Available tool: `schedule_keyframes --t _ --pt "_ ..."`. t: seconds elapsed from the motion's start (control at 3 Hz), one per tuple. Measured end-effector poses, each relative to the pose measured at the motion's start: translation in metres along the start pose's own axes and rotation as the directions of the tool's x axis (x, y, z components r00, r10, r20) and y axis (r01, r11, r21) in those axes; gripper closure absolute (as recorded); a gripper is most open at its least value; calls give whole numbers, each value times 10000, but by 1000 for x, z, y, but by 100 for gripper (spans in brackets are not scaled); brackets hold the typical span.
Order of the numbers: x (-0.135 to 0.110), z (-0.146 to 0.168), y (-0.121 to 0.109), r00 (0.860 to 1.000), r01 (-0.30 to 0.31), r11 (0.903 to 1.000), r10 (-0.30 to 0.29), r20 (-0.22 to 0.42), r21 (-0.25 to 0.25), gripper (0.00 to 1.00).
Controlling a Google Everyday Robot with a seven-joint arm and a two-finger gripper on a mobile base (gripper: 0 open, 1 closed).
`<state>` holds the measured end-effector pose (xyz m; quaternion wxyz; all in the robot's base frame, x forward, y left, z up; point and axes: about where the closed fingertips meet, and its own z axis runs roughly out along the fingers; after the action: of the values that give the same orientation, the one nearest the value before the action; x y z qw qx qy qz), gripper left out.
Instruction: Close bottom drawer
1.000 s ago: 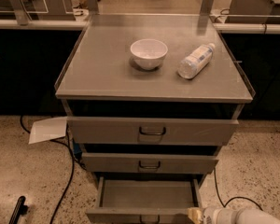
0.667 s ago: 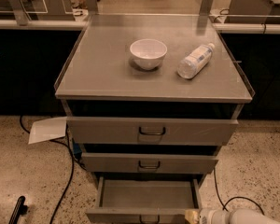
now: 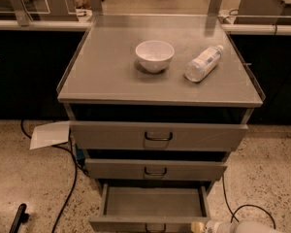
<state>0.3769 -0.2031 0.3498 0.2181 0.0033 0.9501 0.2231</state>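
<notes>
The bottom drawer (image 3: 153, 204) of the grey metal cabinet is pulled open, showing its shallow empty tray. Its slim front panel (image 3: 131, 224) lies at the bottom edge of the camera view, with the dark handle (image 3: 155, 226) partly cut off. My gripper (image 3: 200, 225) is at the bottom right, right by the right end of the drawer's front panel. The white arm (image 3: 252, 226) extends right behind it. The middle drawer (image 3: 155, 169) and the top drawer (image 3: 157, 136) above are pushed in further.
A white bowl (image 3: 154, 55) and a lying plastic bottle (image 3: 203, 63) rest on the cabinet top (image 3: 102, 76). Black cables (image 3: 68, 193) and a sheet of paper (image 3: 49, 134) lie on the speckled floor at left. A dark object (image 3: 17, 218) lies at lower left. Another cable (image 3: 242, 208) loops at right.
My gripper has moved down by the drawer's front edge. The bottom drawer stands open about as before.
</notes>
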Motion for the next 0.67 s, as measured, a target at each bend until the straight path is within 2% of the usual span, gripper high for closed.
schedule_keyframes --t 0.33,0.67 --pt "17 34 -29 9973 -710 9970 716 -164 299 100" --pt "30 66 -57 9913 -1272 9899 1290 -245 626 100"
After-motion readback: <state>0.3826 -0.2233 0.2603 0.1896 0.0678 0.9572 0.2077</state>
